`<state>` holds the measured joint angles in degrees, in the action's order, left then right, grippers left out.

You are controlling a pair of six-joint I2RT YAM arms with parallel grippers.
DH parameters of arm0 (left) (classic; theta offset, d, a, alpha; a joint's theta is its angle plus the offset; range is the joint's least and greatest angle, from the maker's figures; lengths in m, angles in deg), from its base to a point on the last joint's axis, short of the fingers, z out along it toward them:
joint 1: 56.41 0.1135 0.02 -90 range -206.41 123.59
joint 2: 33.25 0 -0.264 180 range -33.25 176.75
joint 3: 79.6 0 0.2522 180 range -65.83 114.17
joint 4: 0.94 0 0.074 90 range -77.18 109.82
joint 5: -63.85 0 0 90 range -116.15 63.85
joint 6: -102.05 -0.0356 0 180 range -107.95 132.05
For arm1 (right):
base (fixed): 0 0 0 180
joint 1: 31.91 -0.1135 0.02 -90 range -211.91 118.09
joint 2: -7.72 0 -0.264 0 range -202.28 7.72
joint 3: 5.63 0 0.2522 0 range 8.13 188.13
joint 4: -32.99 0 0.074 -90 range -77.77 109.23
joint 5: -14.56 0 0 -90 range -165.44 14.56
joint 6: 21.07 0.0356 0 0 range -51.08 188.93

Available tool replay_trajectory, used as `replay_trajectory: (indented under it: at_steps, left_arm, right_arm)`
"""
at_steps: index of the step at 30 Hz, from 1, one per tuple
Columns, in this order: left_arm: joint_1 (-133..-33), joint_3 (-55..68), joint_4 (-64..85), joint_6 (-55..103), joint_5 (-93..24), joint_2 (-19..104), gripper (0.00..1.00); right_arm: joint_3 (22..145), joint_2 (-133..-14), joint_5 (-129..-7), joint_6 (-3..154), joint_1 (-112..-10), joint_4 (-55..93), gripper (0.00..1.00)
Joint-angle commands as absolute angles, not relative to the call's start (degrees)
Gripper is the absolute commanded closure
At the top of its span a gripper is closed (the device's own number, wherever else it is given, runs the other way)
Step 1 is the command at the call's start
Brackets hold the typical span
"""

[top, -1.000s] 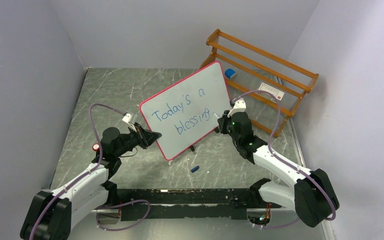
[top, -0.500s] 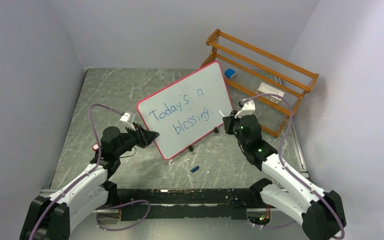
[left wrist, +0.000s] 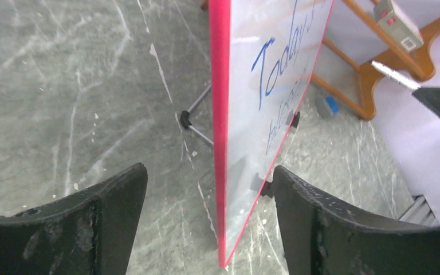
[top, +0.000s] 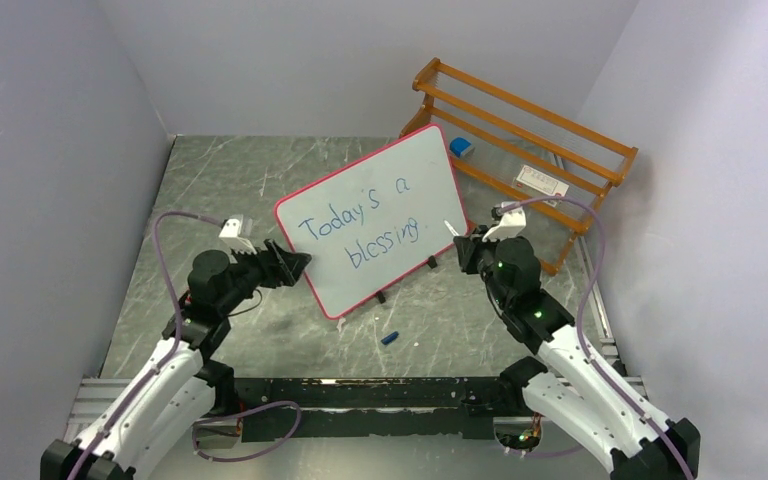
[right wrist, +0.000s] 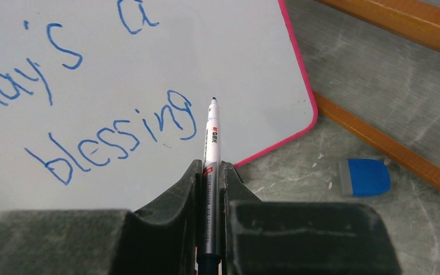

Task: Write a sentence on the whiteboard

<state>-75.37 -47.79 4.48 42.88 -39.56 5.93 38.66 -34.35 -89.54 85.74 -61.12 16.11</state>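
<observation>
- My left end effector [left wrist: 209,186] is wide open astride the near edge of the whiteboard [top: 430,165]. Its pads are clear of both faces and it holds nothing; I judge it has let go of the board and is backing away.
- My right end effector [right wrist: 211,172] is clamped on a slim white marker [right wrist: 212,134]. The tip points forward at the board beside "blessing"; whether it touches, I cannot tell.
- The whiteboard stands propped on small black feet mid-bench [top: 230,180], in front of the wooden rack [top: 530,110]. It has a glossy white face, rounded corners and a thin pink-red rim.
- The sentence [top: 365,225], blue strokes in two slanted lines, looks finished to me.
</observation>
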Motion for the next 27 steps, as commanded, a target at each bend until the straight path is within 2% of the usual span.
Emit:
replay_trajectory:
  at_steps: [1,5,21,27]
  left_arm:
    - [-75.13,-41.88,16.69,43.37,-33.24,0.44,0.14]
    - [-75.13,-36.77,26.6,43.59,-31.82,-2.95,0.08]
    - [-75.13,-16.13,53.82,32.43,-40.05,2.9,0.15]
    - [-75.13,-14.86,54.03,31.35,-43.59,4.94,0.17]
  right_arm:
    - [41.38,-31.25,-88.02,86.3,-60.77,12.05,1.0]
    - [42.29,-28.76,-86.77,86.31,-60.8,9.2,1.0]
    - [45.15,-25.5,-84.03,86.21,-60.82,2.99,1.0]
    - [45.11,-23.75,-85.14,86.62,-60.74,1.68,1.0]
